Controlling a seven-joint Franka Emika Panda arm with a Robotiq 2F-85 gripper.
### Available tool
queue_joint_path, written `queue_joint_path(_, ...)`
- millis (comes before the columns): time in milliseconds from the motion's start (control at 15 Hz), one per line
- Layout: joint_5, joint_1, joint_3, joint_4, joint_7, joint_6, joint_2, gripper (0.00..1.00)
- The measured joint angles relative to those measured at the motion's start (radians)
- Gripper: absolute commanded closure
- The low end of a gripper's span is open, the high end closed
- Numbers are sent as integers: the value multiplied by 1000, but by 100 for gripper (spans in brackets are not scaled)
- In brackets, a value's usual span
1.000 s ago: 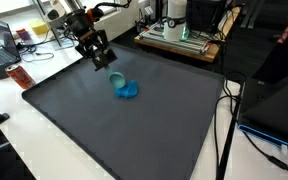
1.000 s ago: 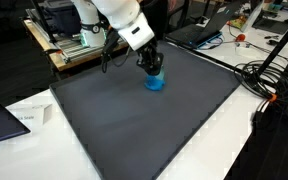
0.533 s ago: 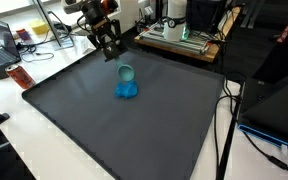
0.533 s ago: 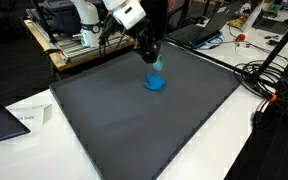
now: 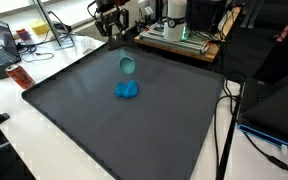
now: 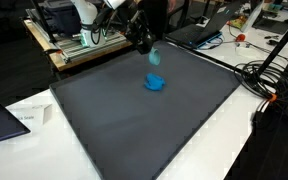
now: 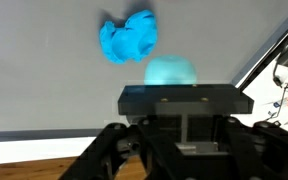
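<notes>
Wrist view: the teal cup [image 7: 171, 72] sits directly ahead of the gripper [image 7: 176, 86], just beside the blue cloth [image 7: 129, 38]; the fingers are visible. In an exterior view, the gripper [image 5: 122, 50] is clamped on the cup [image 5: 127, 65], above the cloth [image 5: 127, 90]. In an exterior view, the cup [image 6: 155, 57] hangs over the cloth [image 6: 156, 82].

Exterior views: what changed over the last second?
The tool rose and pulled back toward the far edge of the dark mat, lifting the teal cup higher above the crumpled blue cloth. The cup was held throughout and nothing was let go. The cloth and mat stayed put.
</notes>
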Motion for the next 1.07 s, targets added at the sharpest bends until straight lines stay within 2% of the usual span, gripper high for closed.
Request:
queue_joint_path(200, 0, 35, -16, -85, 1, 56, -83, 78)
queue_joint_path(267, -5, 44, -20, -114, 8, 59, -114, 53)
queue_joint_path(467, -9, 65, -30, -180, 9, 49, -189, 53)
queue_joint_path(733, -9, 67, -33, -194, 8, 46, -208, 53)
queue_joint_path(800, -9, 67, -33, -194, 8, 46, -208, 78)
queue_joint_path(1067, -9, 89, -46, -192, 6, 61, -209, 78)
